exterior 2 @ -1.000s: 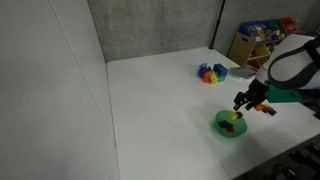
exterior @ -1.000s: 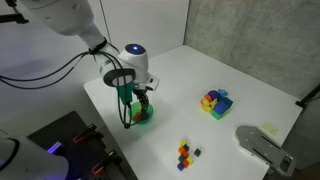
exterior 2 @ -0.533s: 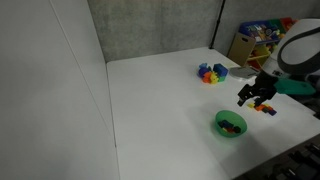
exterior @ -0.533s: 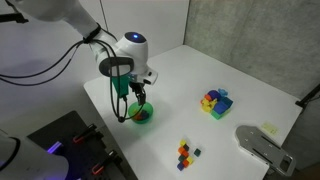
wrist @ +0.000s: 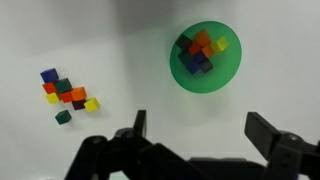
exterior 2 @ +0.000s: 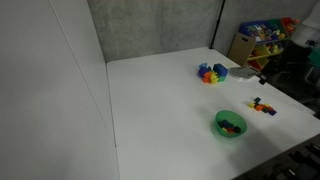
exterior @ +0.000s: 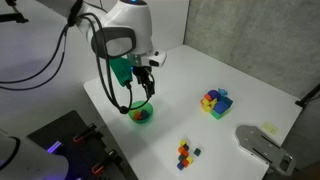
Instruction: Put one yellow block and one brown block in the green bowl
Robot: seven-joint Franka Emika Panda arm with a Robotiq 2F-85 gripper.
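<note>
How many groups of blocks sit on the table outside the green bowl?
2: a loose cluster near the green bowl and a colourful pile farther off; none appears hidden.

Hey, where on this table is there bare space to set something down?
Widest bare patch: the half of the white table away from the green bowl, colourful block pile and loose small blocks. A narrower strip lies between bowl and those blocks. The bowl itself is crowded.

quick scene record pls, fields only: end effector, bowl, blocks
end effector: open, empty, high above the table
green bowl: upright, holds a pile of coloured blocks; one is yellow, brown unclear
loose blocks: small cluster on the table, apart from the bowl
multicoloured block stack: stands apart from both
</note>
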